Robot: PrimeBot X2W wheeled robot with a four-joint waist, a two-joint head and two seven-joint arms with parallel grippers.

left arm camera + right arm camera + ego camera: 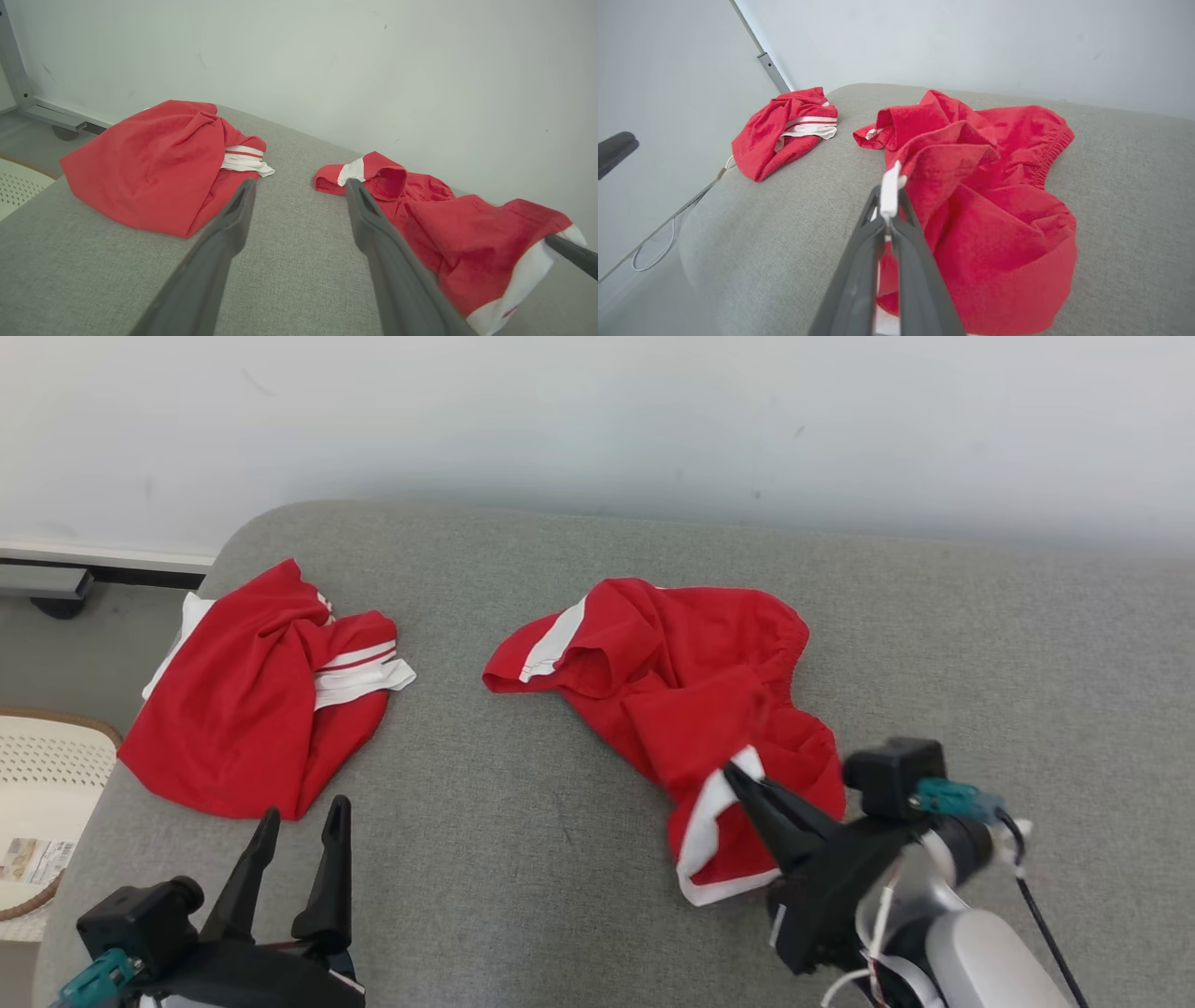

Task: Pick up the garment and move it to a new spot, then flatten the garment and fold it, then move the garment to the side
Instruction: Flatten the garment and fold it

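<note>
A crumpled red garment (691, 691) with white trim lies in the middle of the grey cushion (523, 821). My right gripper (738, 775) is shut on the white hem at its near corner; in the right wrist view the white edge (890, 191) sticks up between the closed fingers, with the garment (994, 210) spread behind. From the left wrist the same garment (467, 228) lies at the right. My left gripper (303, 817) stands open at the lower left, nothing between its fingers, just short of a second red garment (252, 700).
The second red garment (154, 163) with white stripes lies near the cushion's left end (784, 130). A pale perforated basket (47, 784) stands on the floor beyond the left edge. A white wall (597, 420) runs close behind the cushion.
</note>
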